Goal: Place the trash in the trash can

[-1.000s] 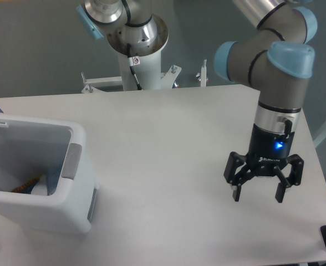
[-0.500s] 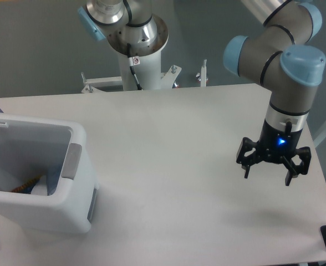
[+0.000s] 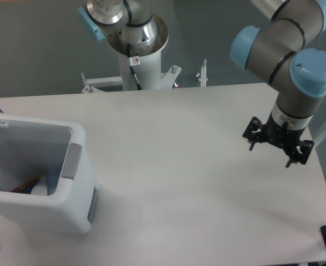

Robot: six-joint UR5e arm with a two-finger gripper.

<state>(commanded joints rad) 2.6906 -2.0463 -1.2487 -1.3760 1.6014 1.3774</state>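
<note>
I saw my black two-finger gripper point(image 3: 269, 155) hanging spread wide and empty above the right side of the white table point(image 3: 174, 166). The large boxy white plastic trash can point(image 3: 38, 172) stood far off at the left edge; inside it, pale trash point(image 3: 40, 187) lay at the bottom, its pieces hard to distinguish.
</note>
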